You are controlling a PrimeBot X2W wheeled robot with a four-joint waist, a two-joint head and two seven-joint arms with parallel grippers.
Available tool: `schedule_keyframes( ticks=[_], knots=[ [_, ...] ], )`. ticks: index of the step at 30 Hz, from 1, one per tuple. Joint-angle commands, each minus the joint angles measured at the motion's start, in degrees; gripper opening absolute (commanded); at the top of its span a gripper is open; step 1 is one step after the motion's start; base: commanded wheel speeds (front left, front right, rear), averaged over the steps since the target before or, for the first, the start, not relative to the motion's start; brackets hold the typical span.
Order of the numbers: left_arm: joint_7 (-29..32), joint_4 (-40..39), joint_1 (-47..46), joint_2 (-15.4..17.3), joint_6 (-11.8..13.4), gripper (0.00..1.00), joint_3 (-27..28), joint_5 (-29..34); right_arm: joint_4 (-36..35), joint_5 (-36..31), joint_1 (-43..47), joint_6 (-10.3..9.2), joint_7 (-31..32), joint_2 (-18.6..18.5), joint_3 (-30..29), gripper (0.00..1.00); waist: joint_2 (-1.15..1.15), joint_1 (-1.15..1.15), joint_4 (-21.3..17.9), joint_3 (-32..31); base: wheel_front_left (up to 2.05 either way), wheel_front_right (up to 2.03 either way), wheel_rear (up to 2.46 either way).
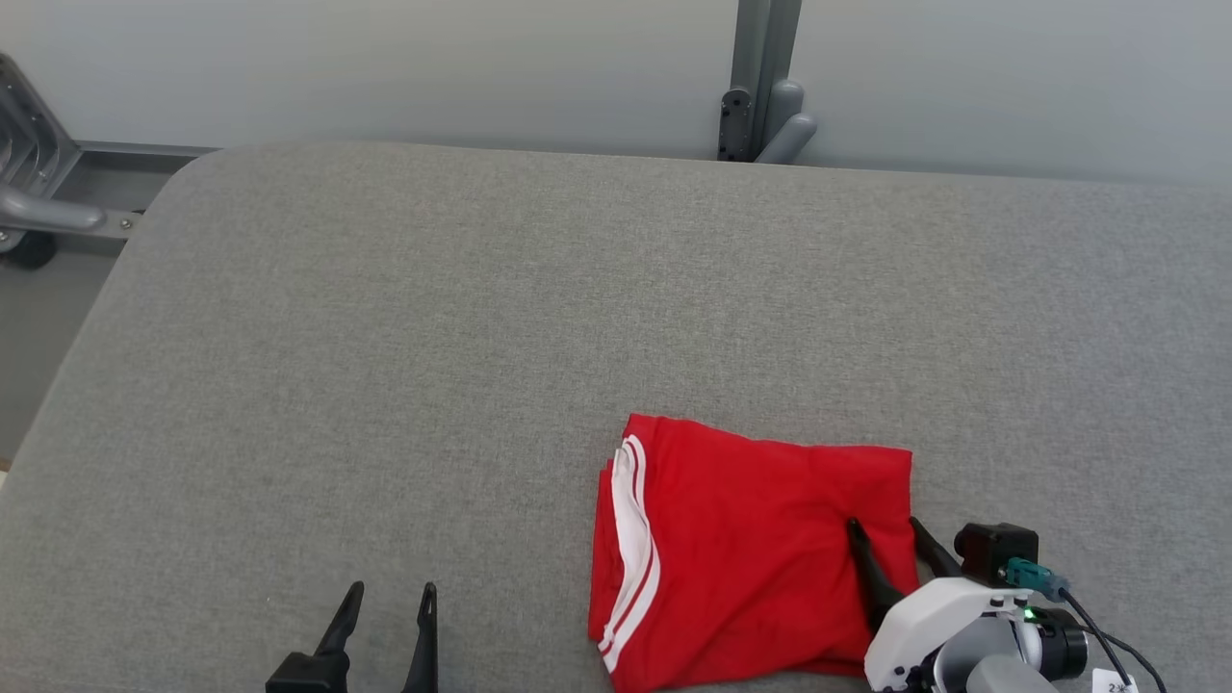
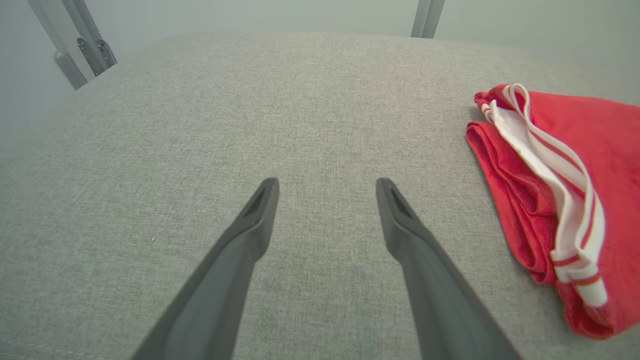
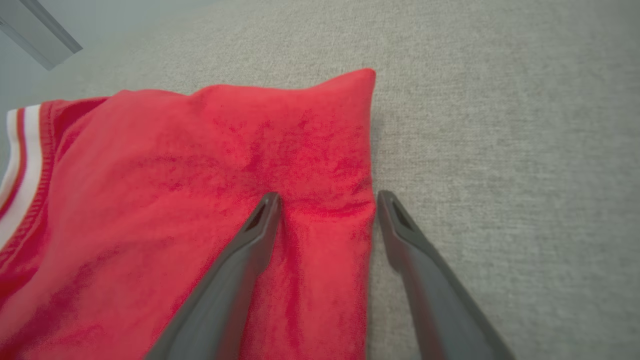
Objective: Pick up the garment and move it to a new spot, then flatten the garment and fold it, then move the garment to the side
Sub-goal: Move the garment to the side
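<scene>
Shows a red garment (image 1: 760, 539) folded into a rough rectangle on the grey surface (image 1: 481, 337), low and right of centre in the head view, with white stripes (image 1: 630, 525) down its left edge. Finds the right claw (image 1: 884, 525) at the lower right of that frame, over the garment's right edge, fingers spread apart and clamped on nothing. From the right wrist view, puts that claw (image 3: 327, 195) astride the edge of the garment (image 3: 200, 175): left finger over the red cloth at a small pucker, right finger just beside the edge over bare surface (image 3: 500, 150); contact with the cloth impossible to tell. Places the left claw (image 1: 393, 589) at the bottom left of the head view, well apart from the garment, fingers likewise spread and empty. In the left wrist view, sets that claw (image 2: 326, 182) over plain surface (image 2: 250, 100), with the garment (image 2: 520, 210) at the right side of the frame, stacked layers and white stripes (image 2: 567, 200) turned toward it. Has a grey metal post (image 1: 765, 77) standing beyond the far edge, top centre-right of the head view.
</scene>
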Motion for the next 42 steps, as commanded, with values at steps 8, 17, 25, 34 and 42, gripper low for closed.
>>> schedule_keyframes(
  ticks=[8, 17, 25, 34, 42],
  knots=[
    [0.06, -0.94, -0.93, 0.13, -0.30, 1.00, -0.04, -0.19, 0.20, 1.13, -2.81, -0.05, -0.12, -0.58, 0.20, 0.00, 0.00, 0.00, -1.42, -0.48, 0.00, 0.00, 0.00],
    [0.06, -1.93, -0.13, 0.14, -0.56, 1.00, -1.82, -1.40, -2.28, -2.60, -1.12, -0.06, -0.12, -2.34, -6.40, 0.00, 0.00, 0.00, -12.21, -3.51, 0.00, 0.00, 0.00],
    [0.06, -2.73, -1.96, 0.14, -0.11, 1.00, -4.79, -3.22, -1.90, -4.23, -0.11, -0.07, -0.12, -2.97, -7.57, 0.00, 0.00, 0.00, -22.73, -5.05, 0.00, 0.00, 0.00],
    [0.06, -3.58, -3.97, 0.15, 0.24, 1.00, -7.44, -4.33, -2.71, -3.99, -0.17, -0.06, -0.12, -2.82, -4.74, 0.00, 0.00, 0.00, -31.12, -3.72, 0.00, 0.00, 0.00],
    [0.06, -4.35, -4.70, 0.19, -0.61, 1.00, -8.29, -2.52, -3.55, -3.67, -1.80, -0.06, -0.12, -2.27, -3.61, 0.00, 0.00, 0.00, -29.24, -1.18, 0.00, 0.00, 0.00]
  ],
)
